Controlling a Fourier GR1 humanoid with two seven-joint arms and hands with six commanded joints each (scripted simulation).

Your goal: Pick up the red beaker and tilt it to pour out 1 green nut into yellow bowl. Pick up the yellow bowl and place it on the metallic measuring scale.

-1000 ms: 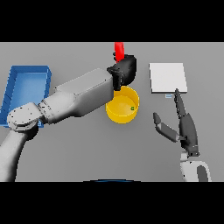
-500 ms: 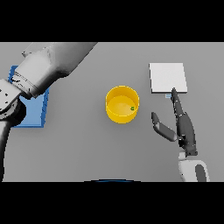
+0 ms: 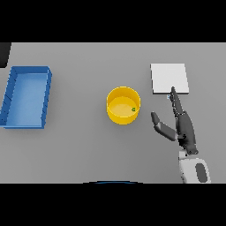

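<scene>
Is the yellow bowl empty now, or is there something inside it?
Not empty. The yellow bowl stands upright on the table and holds one small green nut, lying on its floor near the right wall.

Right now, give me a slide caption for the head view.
Green nut in the yellow bowl; right hand open beside it, near the scale.

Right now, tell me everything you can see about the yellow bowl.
The yellow bowl is round and open-topped with straight walls and looks like smooth plastic. It stands upright on the grey table, between the blue bin and the scale. One small green nut lies inside near its right wall. Nothing grips it; the right hand is apart.
</scene>
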